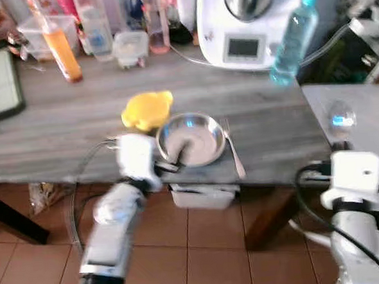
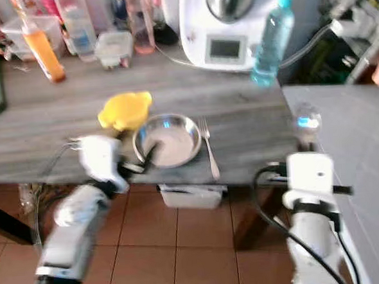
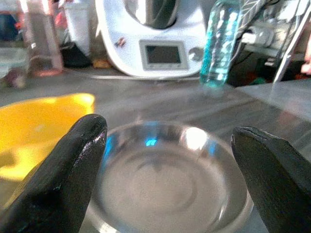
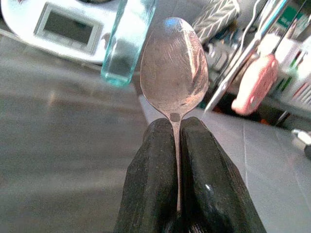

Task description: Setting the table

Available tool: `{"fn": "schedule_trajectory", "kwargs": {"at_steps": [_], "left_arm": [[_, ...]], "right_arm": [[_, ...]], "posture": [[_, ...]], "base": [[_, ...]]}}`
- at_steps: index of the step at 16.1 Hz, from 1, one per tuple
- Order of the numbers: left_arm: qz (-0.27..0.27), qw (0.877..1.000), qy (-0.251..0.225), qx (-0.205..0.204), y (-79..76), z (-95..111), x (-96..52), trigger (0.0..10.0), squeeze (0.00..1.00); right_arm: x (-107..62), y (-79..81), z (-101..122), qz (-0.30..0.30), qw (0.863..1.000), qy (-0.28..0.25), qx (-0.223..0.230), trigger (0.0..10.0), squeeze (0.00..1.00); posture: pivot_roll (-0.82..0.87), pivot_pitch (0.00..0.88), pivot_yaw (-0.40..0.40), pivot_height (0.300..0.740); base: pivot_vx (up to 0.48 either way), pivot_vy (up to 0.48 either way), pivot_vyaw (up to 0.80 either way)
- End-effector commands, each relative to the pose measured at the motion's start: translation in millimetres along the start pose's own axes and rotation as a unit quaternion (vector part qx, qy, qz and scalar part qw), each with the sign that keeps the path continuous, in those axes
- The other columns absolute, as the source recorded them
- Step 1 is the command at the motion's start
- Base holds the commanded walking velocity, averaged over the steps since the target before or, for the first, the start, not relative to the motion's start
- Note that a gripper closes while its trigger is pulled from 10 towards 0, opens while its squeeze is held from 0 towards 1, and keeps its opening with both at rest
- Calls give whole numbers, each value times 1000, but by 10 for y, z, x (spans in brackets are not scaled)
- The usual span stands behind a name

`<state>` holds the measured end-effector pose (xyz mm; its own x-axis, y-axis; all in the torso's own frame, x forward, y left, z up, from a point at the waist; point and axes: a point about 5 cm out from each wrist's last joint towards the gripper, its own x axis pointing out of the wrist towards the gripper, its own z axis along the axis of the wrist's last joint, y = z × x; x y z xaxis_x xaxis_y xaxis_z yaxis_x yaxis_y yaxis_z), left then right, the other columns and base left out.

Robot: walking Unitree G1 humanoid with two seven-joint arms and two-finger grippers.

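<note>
Left tool [image 3: 167, 170] spread wide before a steel bowl [image 1: 190, 139] on the table [image 1: 54, 134]; right tool [image 4: 177, 160] pinches a spoon [image 4: 175, 68].

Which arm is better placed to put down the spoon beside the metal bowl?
Right, probably. The right gripper is shut on the silver metal spoon, while the left gripper is open at the round steel bowl.

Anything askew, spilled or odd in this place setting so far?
Nothing spilled or damaged. The fork lies right of the metal bowl, slightly slanted, its handle end reaching the table edge. The left hand is open at the bowl's near rim; the right hand grips a spoon, bowl end up, off the table's right end.
</note>
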<state>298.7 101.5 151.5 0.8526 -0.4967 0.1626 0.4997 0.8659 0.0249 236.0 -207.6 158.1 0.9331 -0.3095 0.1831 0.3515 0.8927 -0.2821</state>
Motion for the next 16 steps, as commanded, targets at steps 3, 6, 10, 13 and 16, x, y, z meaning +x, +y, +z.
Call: {"fn": "schedule_trajectory", "kwargs": {"at_steps": [3, 6, 10, 13, 16], "left_arm": [[14, 1000, 3, 7, 103, 24, -63, 10000, 0], [-35, 999, 6, 4, 41, 29, -183, 10000, 0], [-140, 990, 27, -6, 84, 139, -301, 10000, 0], [-201, 979, 42, 6, 109, 216, -286, 10000, 0], [-286, 955, 71, 16, 27, 224, -301, 10000, 0]], "right_arm": [[5, 40, 76, 7, 1000, -17, 5, 10000, 0], [-18, 30, 55, 10, 1000, -12, 2, 10000, 0], [-35, -27, 55, 10, 1000, -3, 1, 10000, 0], [-49, -58, 40, 27, 999, 17, 21, 10000, 0], [-22, -70, -22, 56, 997, 45, 28, 10000, 0]], "posture": [[99, 132, -21, 740], [99, 137, -26, 740], [108, 141, -32, 740], [112, 144, -31, 740], [100, 148, -28, 740]], "base": [[325, 0, 0], [0, 0, 0], [0, 0, 0], [0, 0, 0], [0, 0, 0]]}}
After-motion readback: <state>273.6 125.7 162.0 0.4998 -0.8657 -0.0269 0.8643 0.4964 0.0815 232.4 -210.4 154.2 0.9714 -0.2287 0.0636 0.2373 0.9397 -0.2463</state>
